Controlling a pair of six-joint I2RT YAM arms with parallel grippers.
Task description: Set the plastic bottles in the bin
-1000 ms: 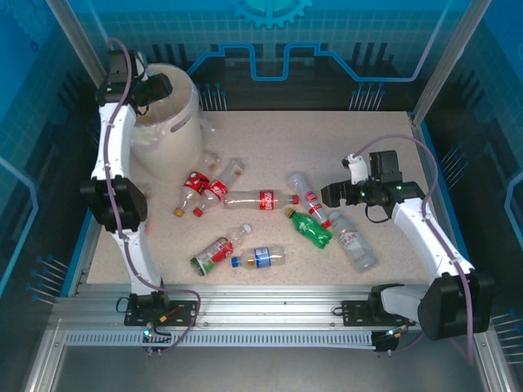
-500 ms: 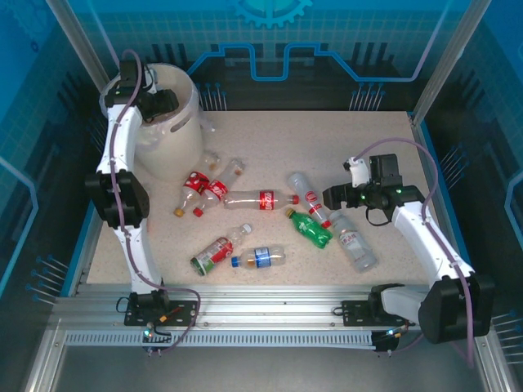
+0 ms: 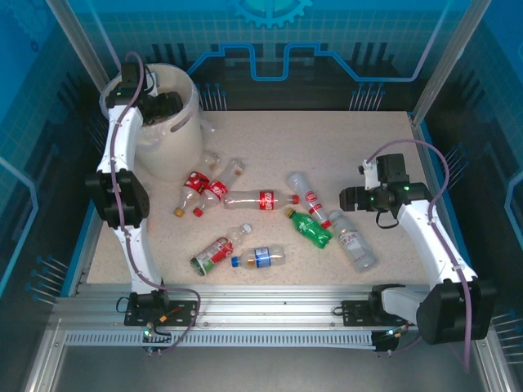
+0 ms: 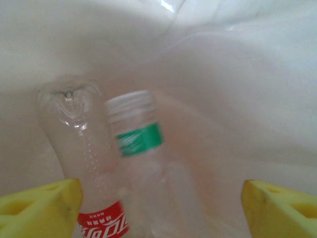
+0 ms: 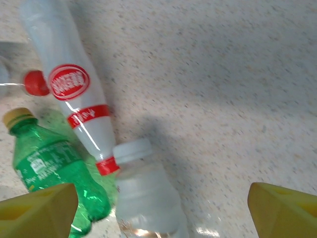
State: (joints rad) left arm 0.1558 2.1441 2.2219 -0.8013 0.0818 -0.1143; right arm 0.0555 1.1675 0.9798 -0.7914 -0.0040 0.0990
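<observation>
My left gripper hangs over the cream-white bin, open; its yellow fingertips stand wide apart. Below them, inside the lined bin, a blurred green-labelled bottle lies loose beside a clear red-labelled bottle. My right gripper hovers open above a clear white-capped bottle, which lies between its fingertips, untouched. Next to it lie a green bottle and a white red-labelled bottle. Several more plastic bottles lie mid-table, among them a red-labelled one and a blue-labelled one.
The speckled table is bare at the back and right. Blue enclosure walls ring it, and an aluminium rail runs along the near edge by the arm bases.
My left gripper has opened over the bin and the green-labelled bottle has dropped from it. My right gripper has shifted a little to the right and its jaws have narrowed slightly.
</observation>
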